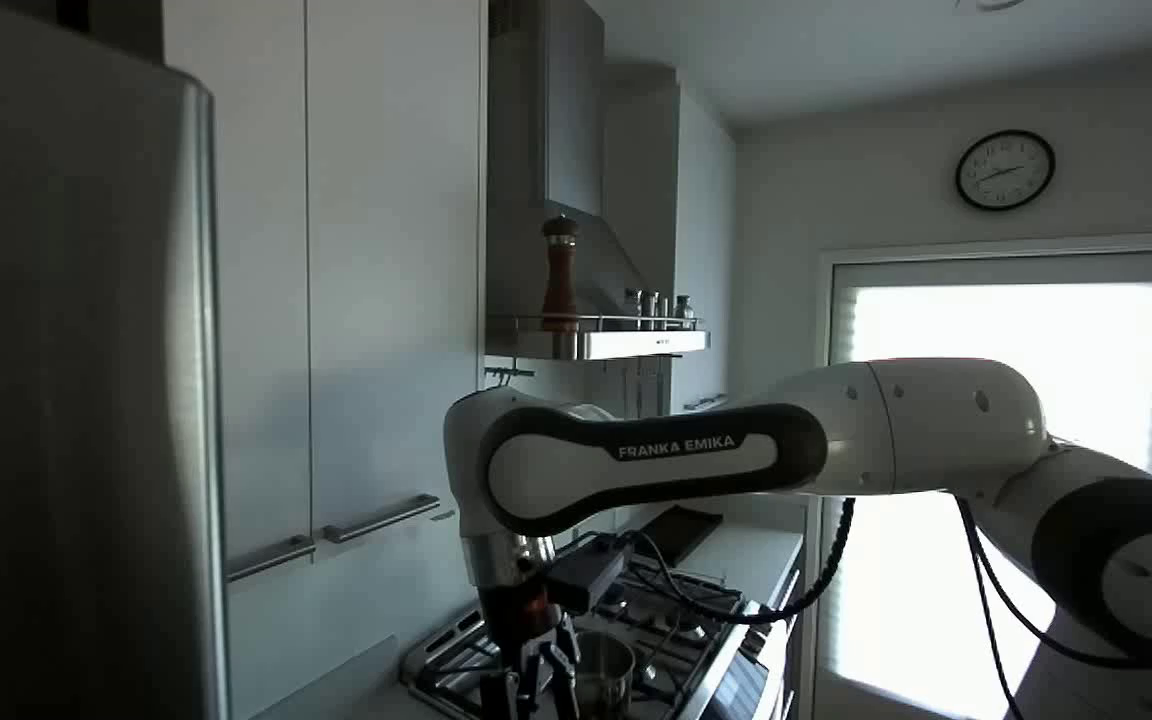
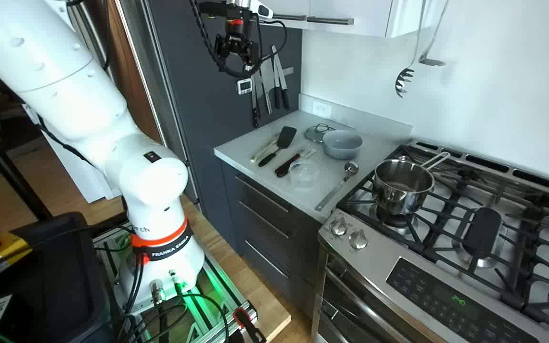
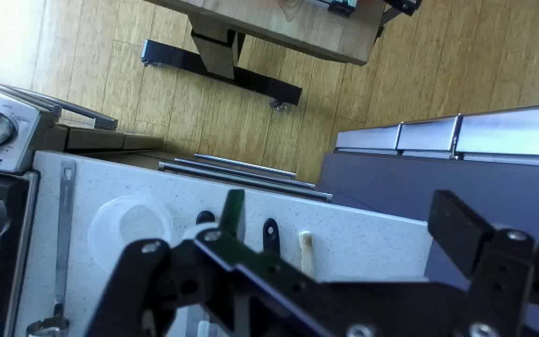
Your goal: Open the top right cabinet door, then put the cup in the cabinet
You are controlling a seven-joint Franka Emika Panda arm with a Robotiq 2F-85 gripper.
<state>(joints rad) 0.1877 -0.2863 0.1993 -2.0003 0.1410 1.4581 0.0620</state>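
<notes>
The top right cabinet door (image 1: 391,270) is a tall pale grey panel, shut, with a bar handle (image 1: 381,519) at its lower edge. Its lower part (image 2: 370,14) also shows at the top of an exterior view. The cabinet's inside is hidden. A pale, translucent round cup (image 2: 304,174) stands on the counter; it also shows in the wrist view (image 3: 103,229). My gripper (image 3: 344,220) is open and empty, pointing down high above the counter. It appears in both exterior views (image 1: 533,690) (image 2: 236,59), below the level of the door handles and apart from door and cup.
The counter (image 2: 250,147) also bears a grey bowl (image 2: 342,144), a lid, a ladle and several utensils. Knives (image 2: 267,85) hang on the dark side panel. A steel pot (image 2: 402,186) stands on the stove. The matching left door (image 1: 236,270) is shut beside the fridge (image 1: 76,380).
</notes>
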